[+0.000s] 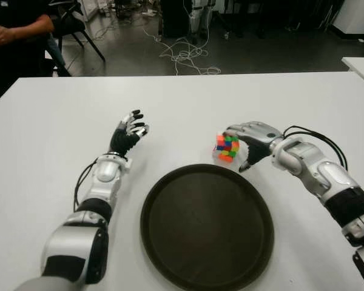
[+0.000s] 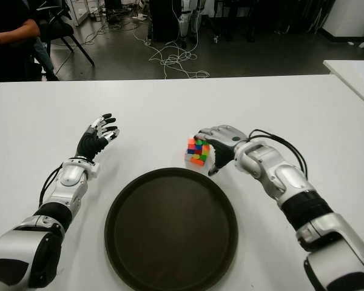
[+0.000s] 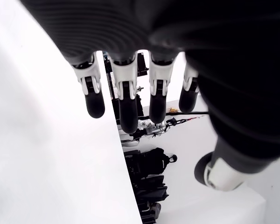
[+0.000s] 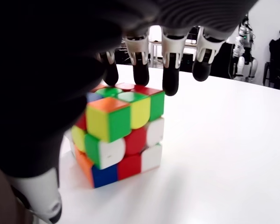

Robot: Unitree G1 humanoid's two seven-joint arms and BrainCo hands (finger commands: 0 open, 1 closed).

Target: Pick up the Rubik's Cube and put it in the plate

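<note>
While the Rubik's Cube (image 4: 116,135) sits on the white table (image 1: 60,121) just beyond the far rim of the dark round plate (image 1: 164,242), the right hand (image 1: 250,143) arches over it from the right side, fingers (image 4: 170,74) reaching across its top face and the thumb low beside it. The right wrist view shows the fingertips at or just above the top edge, not clamped, so the hand is partly curled and holds nothing yet. The step in hand looks like the reach-to-grasp, with pick-up and placing not yet done. The next move likely calls for closing fingers and thumb onto opposite faces, then lifting and carrying the cube a short way toward the robot over the plate. The left hand (image 1: 127,134) shows to the left of the plate, fingers spread and empty.
</note>
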